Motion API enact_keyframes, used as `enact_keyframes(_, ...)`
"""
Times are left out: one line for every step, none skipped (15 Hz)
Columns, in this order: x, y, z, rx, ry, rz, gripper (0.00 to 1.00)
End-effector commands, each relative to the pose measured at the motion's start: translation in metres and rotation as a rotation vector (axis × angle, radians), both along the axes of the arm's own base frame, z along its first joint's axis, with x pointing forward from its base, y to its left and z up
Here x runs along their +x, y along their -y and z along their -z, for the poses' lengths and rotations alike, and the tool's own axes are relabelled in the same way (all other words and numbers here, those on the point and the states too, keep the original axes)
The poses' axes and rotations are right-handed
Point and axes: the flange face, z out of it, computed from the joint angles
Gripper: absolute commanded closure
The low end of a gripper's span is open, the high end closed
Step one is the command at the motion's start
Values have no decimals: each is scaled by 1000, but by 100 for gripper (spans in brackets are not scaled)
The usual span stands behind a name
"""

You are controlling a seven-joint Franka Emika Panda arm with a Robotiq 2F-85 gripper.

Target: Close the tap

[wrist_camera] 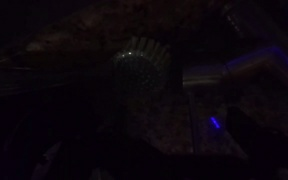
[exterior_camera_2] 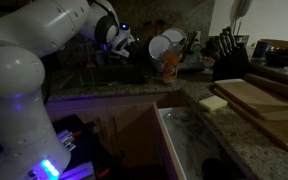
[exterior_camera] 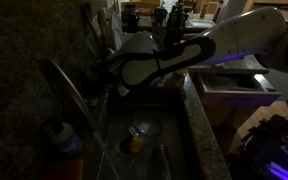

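Note:
The tap point(exterior_camera: 68, 92) is a thin silvery spout arching from the dark counter at the left over the sink point(exterior_camera: 174, 150). Its base and handle are lost in shadow. My gripper point(exterior_camera: 96, 76) is at the end of the white arm, close to the upper part of the spout; its fingers are too dark to read. In an exterior view the gripper point(exterior_camera_2: 125, 44) is at the back of the counter and the tap is not discernible. The wrist view is almost black; a round brush head with bristles shows.
A dark-capped bottle point(exterior_camera: 60, 134) stands by the tap's base. The sink holds a round drain point(exterior_camera: 142, 129) and an orange object point(exterior_camera: 134, 145). An orange bottle point(exterior_camera_2: 171, 66), plates point(exterior_camera_2: 164, 45), a knife block point(exterior_camera_2: 227, 48) and cutting boards point(exterior_camera_2: 259, 100) sit on the counter.

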Motion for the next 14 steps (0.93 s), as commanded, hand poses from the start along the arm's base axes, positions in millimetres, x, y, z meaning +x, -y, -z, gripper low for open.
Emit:
enact_keyframes(-2, -17, -2, 37, 47, -36, 0)
enact_keyframes(-3, -22, -4, 43, 54, -43, 0)
enact_keyframes(-4, -24, -4, 38, 54, -46, 0)
enact_keyframes(-5, -25, -2, 37, 55, -56, 0)
enact_keyframes(-5, -25, 0, 48, 42, -55, 19)
enact_keyframes(-5, -26, 3, 54, 25, -51, 28)
enact_keyframes(-6, -27, 5, 62, 7, -52, 36)
enact_keyframes(-7, -28, 6, 62, -7, -58, 42)
enact_keyframes(-8, -31, 5, 70, -4, -67, 50)
enact_keyframes(-8, -33, 3, 78, -1, -76, 55)
enact_keyframes(-8, -34, 1, 78, 10, -80, 63)
enact_keyframes(-7, -35, -4, 80, 28, -85, 69)
enact_keyframes(-5, -34, -7, 75, 47, -88, 77)
enact_keyframes(-3, -33, -10, 71, 63, -90, 83)
